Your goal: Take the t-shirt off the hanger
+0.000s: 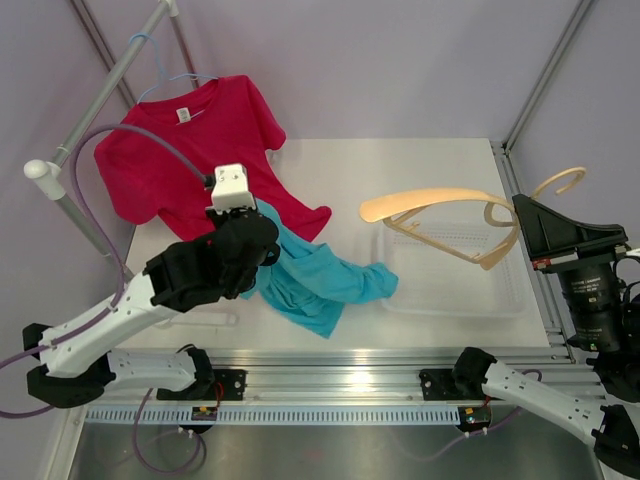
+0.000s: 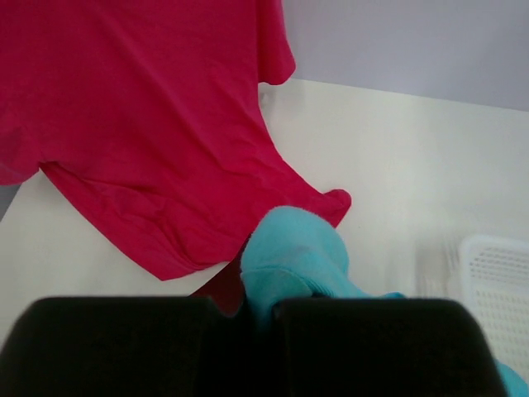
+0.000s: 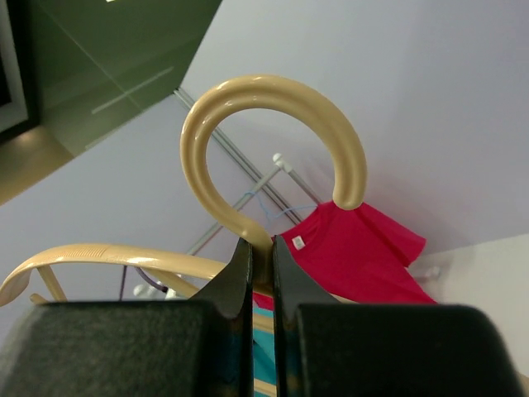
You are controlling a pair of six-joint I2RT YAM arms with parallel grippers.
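Note:
A turquoise t-shirt (image 1: 320, 275) lies crumpled on the white table, off the hanger. My left gripper (image 1: 262, 232) is shut on one end of it; the pinched cloth (image 2: 293, 256) bulges just beyond the fingertips in the left wrist view. A cream wooden hanger (image 1: 440, 215) is held bare in the air over the tray. My right gripper (image 1: 527, 212) is shut on its neck just below the hook (image 3: 269, 112). A red t-shirt (image 1: 200, 145) hangs on a blue wire hanger (image 1: 165, 80) from the rack at the back left.
A white perforated tray (image 1: 460, 285) sits on the right side of the table, under the cream hanger. A rack of grey poles (image 1: 110, 75) stands at the back left. The red shirt's hem (image 2: 190, 198) drapes onto the table beside the turquoise shirt.

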